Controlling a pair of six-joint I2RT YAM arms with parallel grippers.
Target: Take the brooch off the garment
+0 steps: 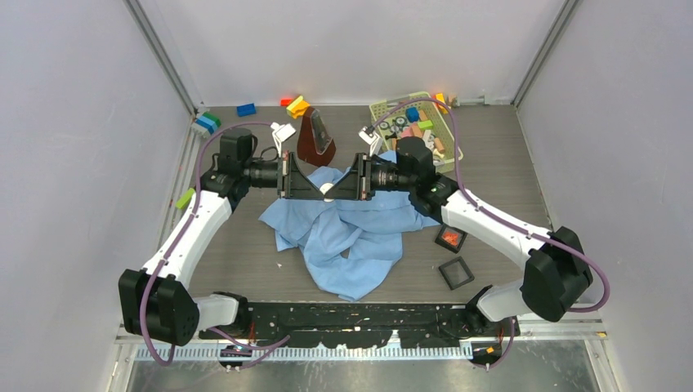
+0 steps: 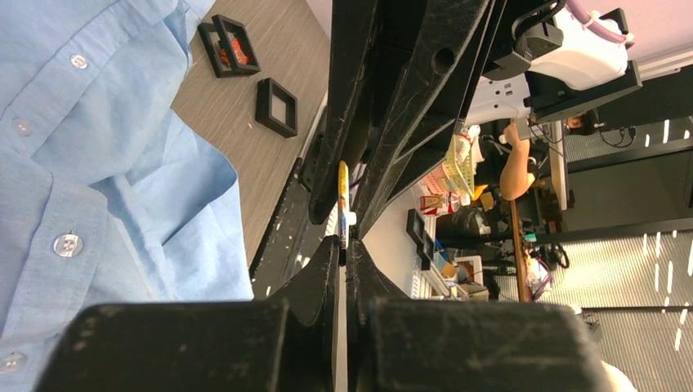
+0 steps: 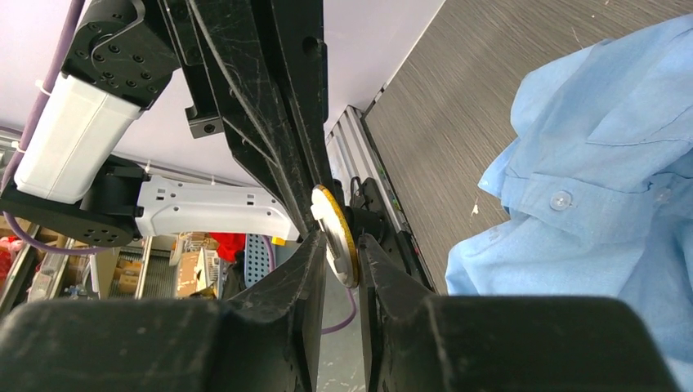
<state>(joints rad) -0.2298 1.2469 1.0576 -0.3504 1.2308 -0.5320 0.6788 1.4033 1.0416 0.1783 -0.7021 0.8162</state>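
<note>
From the overhead camera I see both arms reaching in toward each other over the middle of the worktop (image 1: 507, 180), tips nearly meeting. Between them is the brooch (image 3: 333, 233) — a small round disc with a cream face and a gold rim, lifted clear of the cloth. The right end effector (image 3: 337, 253) has its jaws set narrow, one finger on each side of the disc, gripping its lower part. The left end effector (image 2: 343, 257) comes in from the opposite side with its jaws pressed together; from its own camera the disc appears edge-on as a thin yellow and white sliver running into the closed tips, so it looks pinched there too. Just beneath the meeting point lies the shirt (image 1: 351, 237), light blue and crumpled in a loose heap, spreading toward the near edge; its buttoned front and a cuff show in the wrist cameras. I cannot see the back of the disc, so I cannot tell how its pin stands. To the right of the shirt, two small black square frames (image 1: 456, 273) rest flat on the worktop, the farther one with red inside. At the back sit a green tray (image 1: 384, 110) of small coloured pieces and a brown wedge-shaped object (image 1: 315, 137).
</note>
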